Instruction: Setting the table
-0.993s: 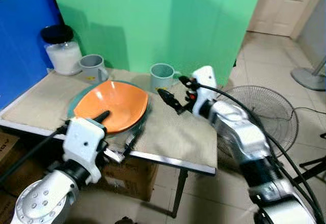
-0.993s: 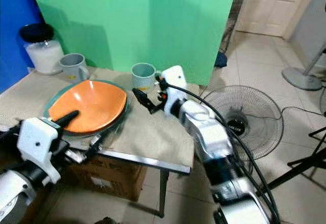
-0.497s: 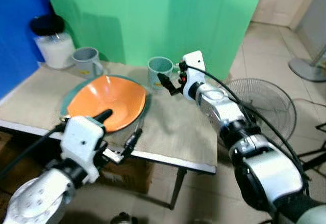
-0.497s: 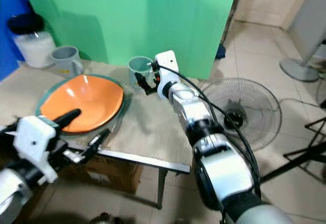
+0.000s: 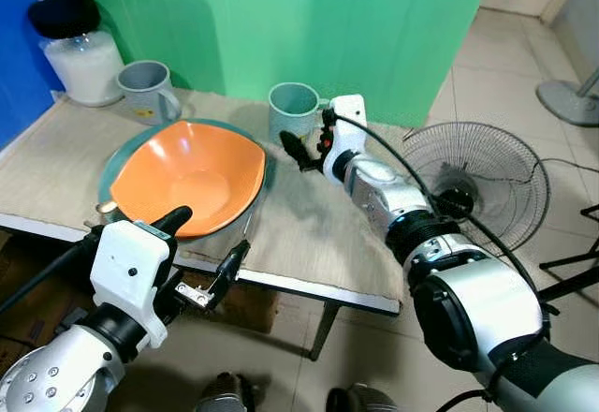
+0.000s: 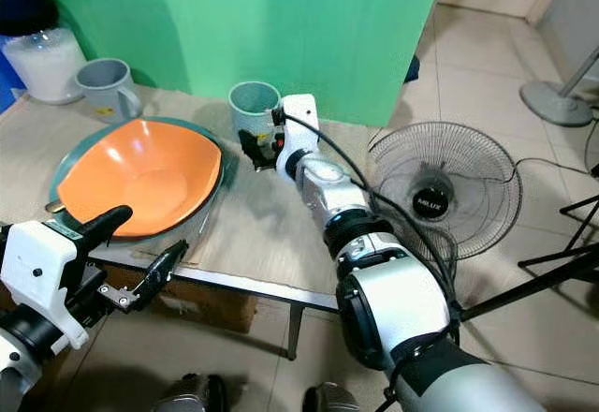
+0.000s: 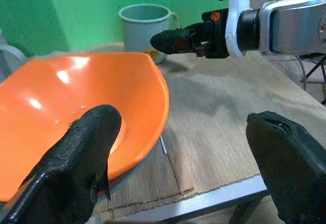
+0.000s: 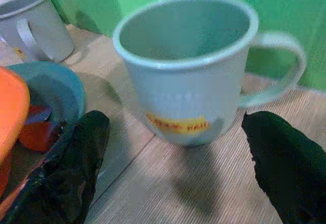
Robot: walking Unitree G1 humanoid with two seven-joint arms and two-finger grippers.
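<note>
Far left of the table [image 5: 318,253], against the blue panel: a jar [image 5: 77,45] of white contents with a black lid. Just right of it, a grey mug [image 5: 145,91], handle toward the table's front. Next, an orange bowl [image 5: 187,176] resting inside a teal plate [image 6: 56,170] whose rim shows around it; both lie on a beige cloth mat [image 5: 323,225]. Left gripper [image 5: 201,253] at the table's near edge, in front of the bowl, fingers spread wide apart and holding nothing (left wrist view: 1 finger [image 7: 81,158] overlaps the bowl's rim, the other sits beyond the mat's edge). Further right, a pale teal mug [image 5: 293,110] stands upright near the green backdrop [image 5: 281,19], handle pointing right. Right gripper [image 5: 298,152] reaches across the mat just in front of this mug, fingers parted, nothing between them; in the right wrist view its 2 fingers [image 8: 71,168] frame the mug on either side without touching it, and a yellow label shows low on the mug's wall. Right of the table, on the tiled floor: a standing fan [image 5: 473,187], and a second fan's base [image 5: 571,103] at the far right.
</note>
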